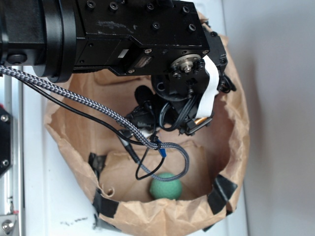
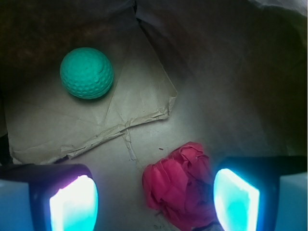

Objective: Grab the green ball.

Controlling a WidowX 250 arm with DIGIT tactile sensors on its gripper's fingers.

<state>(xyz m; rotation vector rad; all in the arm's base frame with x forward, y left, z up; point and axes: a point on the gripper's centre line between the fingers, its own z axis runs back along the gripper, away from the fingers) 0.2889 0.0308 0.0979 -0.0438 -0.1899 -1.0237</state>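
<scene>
In the wrist view the end effector point(image 2: 154, 199) sits nearest, its two glowing pads point(image 2: 74, 204) spread wide at the bottom corners and gripping nothing. Between them, closer to the right-hand pad and apparently touching it, lies a red wrinkled wad point(image 2: 178, 185) on the floor of the brown paper bag point(image 2: 231, 72). Beyond the wad the bag floor shows creased folds and a flap edge running across the middle. Farther still, toward the upper left of this view, the green ball point(image 2: 87, 72) rests on the paper, well apart from both pads and from the red wad; its surface is finely dimpled, and it stands close to the dark bag wall behind it.

In the exterior view the black arm point(image 1: 123, 34) reaches down into the open bag, whose rolled rim point(image 1: 162, 216) is patched with strips of black tape point(image 1: 221, 192). A braided cable point(image 1: 74, 96) and thin black wires hang from the arm into the bag. The green ball point(image 1: 166, 186) lies on the bag floor near the front rim, below the loop of cable. The bag stands on a white table point(image 1: 44, 196), with a grey wall point(image 1: 280, 98) to the right.
</scene>
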